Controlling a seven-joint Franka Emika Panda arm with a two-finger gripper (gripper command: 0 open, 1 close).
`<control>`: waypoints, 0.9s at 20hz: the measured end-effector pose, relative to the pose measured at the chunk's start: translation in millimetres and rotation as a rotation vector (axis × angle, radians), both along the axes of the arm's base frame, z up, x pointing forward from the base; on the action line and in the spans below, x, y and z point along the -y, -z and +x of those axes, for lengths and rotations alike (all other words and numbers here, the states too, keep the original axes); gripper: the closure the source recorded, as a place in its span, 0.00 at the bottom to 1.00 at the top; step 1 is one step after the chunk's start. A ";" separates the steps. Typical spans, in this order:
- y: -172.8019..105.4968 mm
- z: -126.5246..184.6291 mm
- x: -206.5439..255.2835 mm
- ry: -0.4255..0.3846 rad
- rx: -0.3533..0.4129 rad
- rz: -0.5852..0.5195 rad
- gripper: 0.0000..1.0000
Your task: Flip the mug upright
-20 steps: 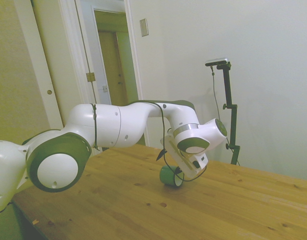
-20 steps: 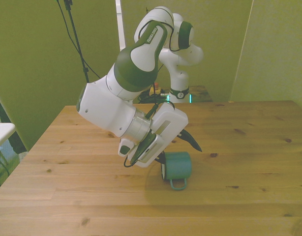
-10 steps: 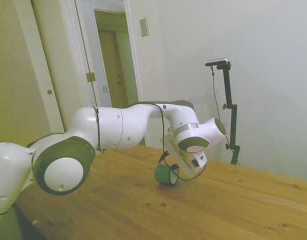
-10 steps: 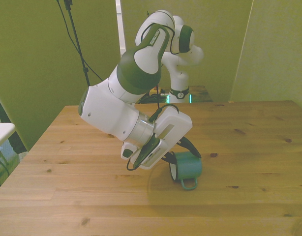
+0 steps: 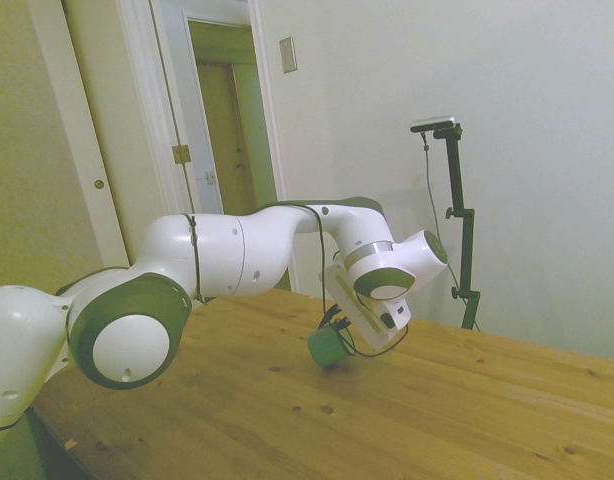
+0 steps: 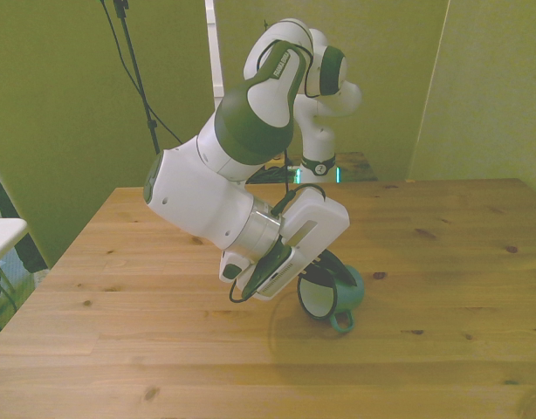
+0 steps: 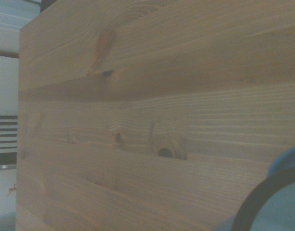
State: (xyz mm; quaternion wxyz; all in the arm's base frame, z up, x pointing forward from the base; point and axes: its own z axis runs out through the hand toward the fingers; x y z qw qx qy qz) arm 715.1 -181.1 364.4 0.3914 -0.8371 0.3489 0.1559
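Your white Franka arm (image 6: 217, 188) reached low over the wooden table (image 6: 443, 349), its gripper (image 6: 323, 269) clamped on the rim of the small teal mug (image 6: 331, 295). One dark finger (image 6: 337, 265) showed at the top of the rim in the front view; the other reached into the mug's mouth.

The mug sat near the middle of the table, tipped partway between lying and standing. In the front view its mouth, white inside with a thin dark rim, faced the camera and angled toward the front view's left, while its small loop handle (image 6: 341, 324) pointed down at the boards. Whether the handle or the mug's lower edge touched the wood, you could not tell from that view.

From the side view, the mug (image 5: 327, 347) hung beneath the wrist at the arm's (image 5: 227, 255) far end, tilted, low over the table (image 5: 467, 420); the gripper (image 5: 337, 328) met it from above and behind.

The wrist view showed you mostly blurred wood grain and knots of the table (image 7: 138, 120), with a curved arc of the mug's dark rim (image 7: 263, 195) and a sliver of its blue-green wall in one corner.

Behind the table in the side view stood a pale wall and an open doorway (image 5: 227, 120).
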 end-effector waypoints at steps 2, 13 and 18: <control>-5.2 1.1 -1.5 -0.004 0.002 -0.018 1.00; -124.4 -19.3 -52.5 0.002 0.154 -0.500 1.00; -154.0 -51.4 -83.0 0.044 0.221 -0.749 1.00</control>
